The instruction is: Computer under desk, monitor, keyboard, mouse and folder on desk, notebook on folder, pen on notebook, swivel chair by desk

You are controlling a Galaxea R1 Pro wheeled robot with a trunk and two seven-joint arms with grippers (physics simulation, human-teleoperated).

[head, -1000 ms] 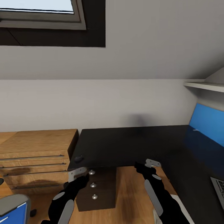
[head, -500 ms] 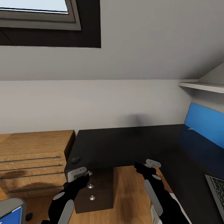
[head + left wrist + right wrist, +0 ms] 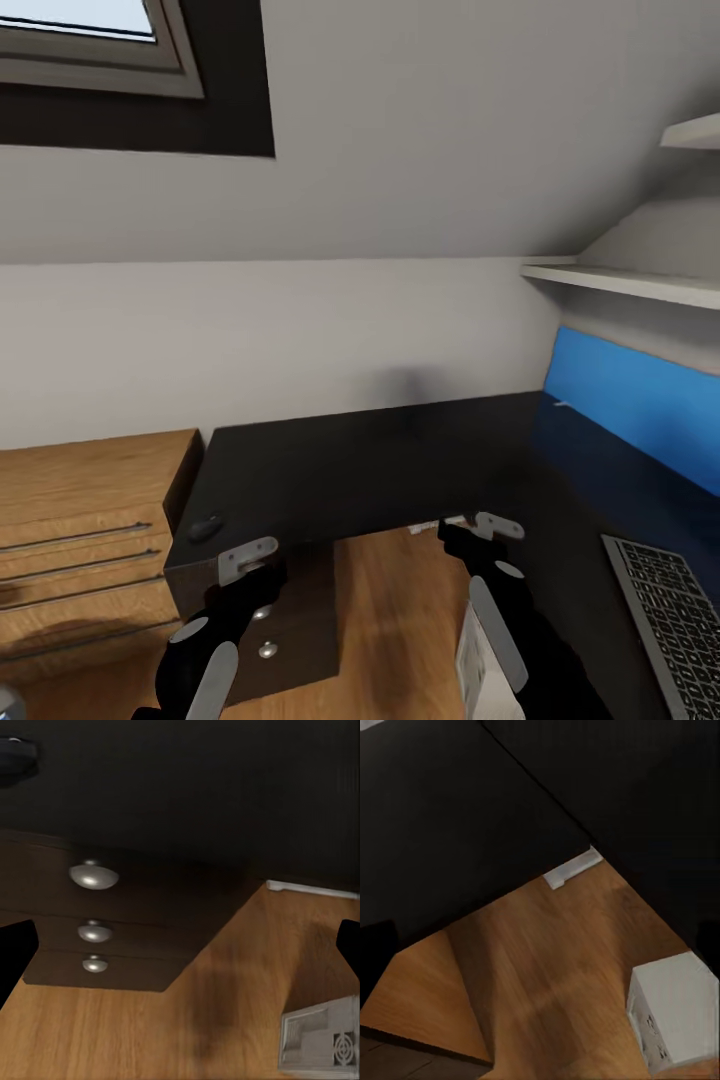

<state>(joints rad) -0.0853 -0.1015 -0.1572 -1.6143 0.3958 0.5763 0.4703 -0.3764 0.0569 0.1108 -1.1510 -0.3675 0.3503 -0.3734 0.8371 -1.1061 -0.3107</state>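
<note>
The desk (image 3: 390, 465) has a black top and a bright blue back panel (image 3: 625, 400). Near its left front corner lies the small dark mouse (image 3: 205, 527). At the right the keyboard (image 3: 672, 622) rests on the desk. The white computer (image 3: 474, 662) stands on the wood floor in the desk's inner corner, also seen as a white box (image 3: 675, 1016). My left gripper (image 3: 250, 560) hangs open just before the drawers (image 3: 94, 876). My right gripper (image 3: 482, 526) is open over the floor by the desk edge, above the computer. Neither holds anything.
A light wood dresser (image 3: 70, 520) with bar handles adjoins the desk's left end. White wall shelves (image 3: 625, 285) hang above the blue panel. A small pale strip (image 3: 574, 868) sits at the desk's inner edge. A roof window (image 3: 90, 50) is at upper left.
The whole picture has shifted left, so the camera has turned right. More keyboard and shelving show, and the chair with the blue folder has almost left the lower left corner. Both grippers stay open.
</note>
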